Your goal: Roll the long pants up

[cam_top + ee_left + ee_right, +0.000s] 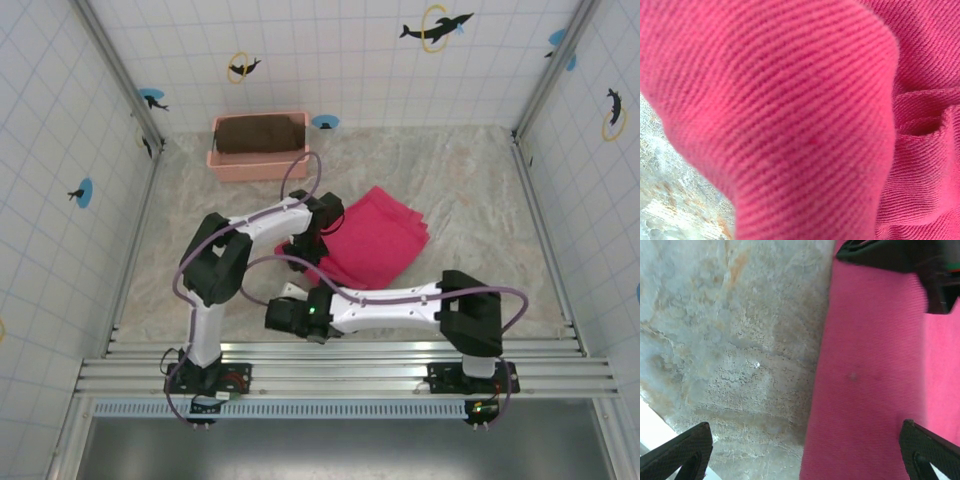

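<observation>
Two arms worked the near-left corner of the long pants (382,240), which lay folded into a thick magenta stack at the middle of the table (470,170).

Left arm: you had it reaching right from its base, with the left gripper (304,247) down on the left edge of the stack. Its wrist camera saw a raised fold of twill cloth pressed right up to the lens, with a sliver of marbled tabletop at lower left. The fingers were hidden by the fabric, but the jaws sat almost fully closed, pinching the pants.

Right arm: you had it stretched left along the near edge of the table. The right gripper (805,424) stood with its jaws spread as wide as they go and nothing between them. One fingertip hung over bare tabletop and the other over the pants, so the straight cloth edge ran between them. Dark hardware showed at the top right of that wrist view, over the fabric.

Far left: a pale pink basket (228,163) sat against the back wall, well apart from the pants, with a dark brown cloth (262,132) inside.
</observation>
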Controlling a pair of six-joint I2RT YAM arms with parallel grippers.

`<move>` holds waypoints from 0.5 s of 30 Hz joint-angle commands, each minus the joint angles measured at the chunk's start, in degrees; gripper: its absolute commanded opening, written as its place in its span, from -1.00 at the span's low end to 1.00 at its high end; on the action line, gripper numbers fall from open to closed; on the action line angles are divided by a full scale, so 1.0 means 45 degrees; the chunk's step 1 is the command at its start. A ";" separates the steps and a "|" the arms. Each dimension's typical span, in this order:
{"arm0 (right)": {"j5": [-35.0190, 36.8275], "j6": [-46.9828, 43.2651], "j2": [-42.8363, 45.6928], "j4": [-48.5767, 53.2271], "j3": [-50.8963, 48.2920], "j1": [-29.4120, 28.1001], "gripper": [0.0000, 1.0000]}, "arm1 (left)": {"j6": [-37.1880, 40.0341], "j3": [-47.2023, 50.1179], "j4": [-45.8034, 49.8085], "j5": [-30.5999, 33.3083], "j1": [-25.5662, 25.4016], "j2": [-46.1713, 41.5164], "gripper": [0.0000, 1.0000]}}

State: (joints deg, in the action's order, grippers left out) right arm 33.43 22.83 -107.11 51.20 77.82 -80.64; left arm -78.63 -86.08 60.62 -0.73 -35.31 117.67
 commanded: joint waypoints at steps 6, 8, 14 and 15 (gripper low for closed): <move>0.3825 0.2055 -0.1241 0.2482 0.0553 -0.0148 0.98 | 0.0268 0.0116 0.2035 -0.0609 -0.0135 0.1215 -1.00; 0.4044 0.2036 -0.1089 0.2592 0.0591 -0.0146 0.98 | 0.0315 0.0221 0.2001 -0.0579 -0.0127 0.1215 -1.00; 0.3858 0.1918 -0.1241 0.2676 0.0655 0.0087 0.98 | 0.0325 0.0238 0.1939 -0.0641 -0.0136 0.1401 -1.00; 0.3626 0.1790 -0.1292 0.2498 0.0549 0.0102 0.98 | 0.0292 0.0223 0.1940 -0.0638 -0.0123 0.1391 -1.00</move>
State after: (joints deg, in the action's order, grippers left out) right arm 49.30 30.41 -112.46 61.39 79.24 -80.82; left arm -78.37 -87.81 64.55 -0.99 -35.31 119.28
